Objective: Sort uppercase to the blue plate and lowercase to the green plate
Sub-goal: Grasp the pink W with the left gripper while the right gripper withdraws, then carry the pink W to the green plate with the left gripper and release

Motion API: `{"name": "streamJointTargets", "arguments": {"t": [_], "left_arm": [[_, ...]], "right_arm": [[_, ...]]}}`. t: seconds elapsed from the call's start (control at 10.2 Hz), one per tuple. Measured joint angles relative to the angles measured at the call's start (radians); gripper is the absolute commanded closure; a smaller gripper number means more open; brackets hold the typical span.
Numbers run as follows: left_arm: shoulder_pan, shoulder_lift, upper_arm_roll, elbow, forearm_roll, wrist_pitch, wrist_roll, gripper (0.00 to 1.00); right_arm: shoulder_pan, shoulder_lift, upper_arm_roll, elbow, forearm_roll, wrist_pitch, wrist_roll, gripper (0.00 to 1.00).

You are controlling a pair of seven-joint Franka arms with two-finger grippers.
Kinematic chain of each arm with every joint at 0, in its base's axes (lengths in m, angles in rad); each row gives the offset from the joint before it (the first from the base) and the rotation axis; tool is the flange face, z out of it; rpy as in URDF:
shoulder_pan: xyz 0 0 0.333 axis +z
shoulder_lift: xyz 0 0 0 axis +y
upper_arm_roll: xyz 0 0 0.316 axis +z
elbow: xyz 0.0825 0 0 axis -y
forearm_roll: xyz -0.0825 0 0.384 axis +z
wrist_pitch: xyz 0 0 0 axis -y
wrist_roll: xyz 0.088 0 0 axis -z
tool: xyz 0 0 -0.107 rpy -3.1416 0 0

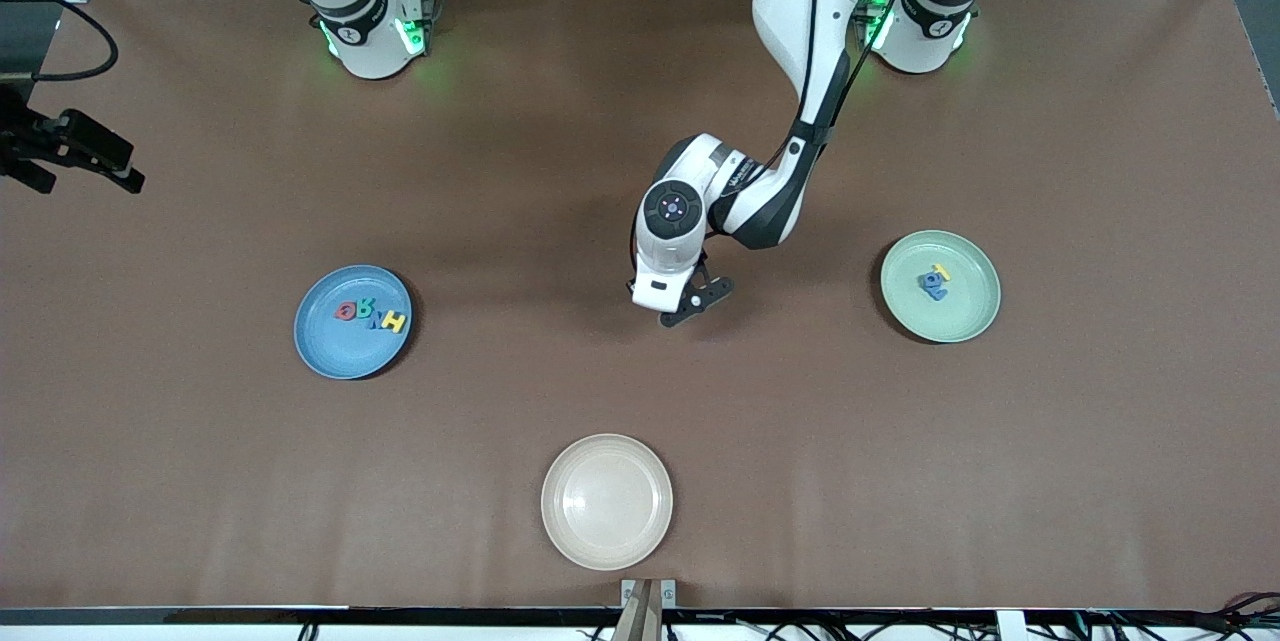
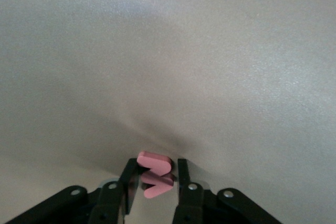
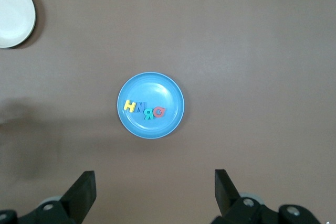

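A small pink lowercase w (image 2: 153, 160) lies on the bare table between the plates. My left gripper (image 2: 156, 167) is down on it, its two fingers closed in against its sides. In the front view the left gripper (image 1: 693, 304) hides the letter. The blue plate (image 1: 325, 349) toward the right arm's end holds uppercase letters, among them a red Q (image 1: 348, 310) and a yellow H (image 1: 393, 322). The green plate (image 1: 968, 313) toward the left arm's end holds a blue letter (image 1: 934, 289) and a small yellow one (image 1: 941, 272). My right gripper (image 3: 155, 192) hangs open high over the blue plate (image 3: 157, 90).
An empty beige plate (image 1: 607, 501) sits near the table's front edge, nearer the front camera than the left gripper. In the front view my right gripper juts in at the table edge at the right arm's end.
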Motion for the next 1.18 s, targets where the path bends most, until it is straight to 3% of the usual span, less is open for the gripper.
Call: {"name": "streamJointTargets", "arguments": {"t": [0.3,0.59,0.89,1.18], "left_arm": [[0.000,0.000,0.000,0.001,0.000,0.000,0.002,1.00],[0.011,-0.016,0.004,0.005,0.000,-0.054,0.122,1.00],[0.078,-0.089,0.010,-0.002,0.032,-0.175,0.376,1.00],[0.208,-0.233,0.017,-0.150,0.058,-0.207,0.701,1.00]], "right_arm": [[0.013,0.032,0.000,0.000,0.000,0.017,-0.002,0.00],[0.024,0.036,0.001,0.004,0.000,0.019,-0.003,0.00],[0.027,0.036,0.003,0.004,0.000,0.018,-0.005,0.00],[0.038,0.036,0.007,0.005,0.000,0.018,-0.005,0.00]]}}
